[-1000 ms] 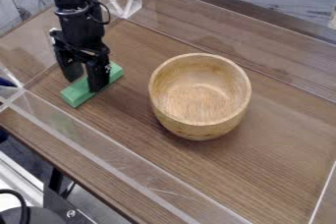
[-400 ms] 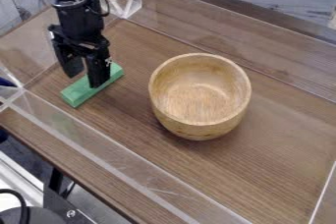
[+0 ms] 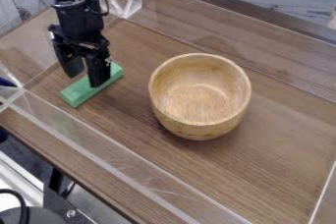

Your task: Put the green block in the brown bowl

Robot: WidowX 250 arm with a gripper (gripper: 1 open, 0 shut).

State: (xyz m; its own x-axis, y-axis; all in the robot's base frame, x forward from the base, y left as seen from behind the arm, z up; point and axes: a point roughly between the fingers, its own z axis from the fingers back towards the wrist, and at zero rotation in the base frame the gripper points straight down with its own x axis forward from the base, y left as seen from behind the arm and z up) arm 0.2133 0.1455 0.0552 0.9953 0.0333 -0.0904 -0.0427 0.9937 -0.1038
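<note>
The green block (image 3: 89, 85) lies flat on the wooden table at the left, a bright green bar pointing toward the near left. My black gripper (image 3: 82, 74) hangs directly over its far half, fingers pointing down and open, one on each side of the bar's width. The fingertips seem just above the block; whether they touch it I cannot tell. The brown bowl (image 3: 199, 94) stands upright to the right of the block, round, light wood, with nothing inside it.
Clear plastic walls (image 3: 79, 144) fence the table on the near and far sides. A clear bracket (image 3: 125, 7) stands at the back behind the arm. The table's dark edge (image 3: 27, 184) drops off at the lower left.
The gripper has risen slightly from the block since a second ago and stays open. The block and the bowl have not moved.
</note>
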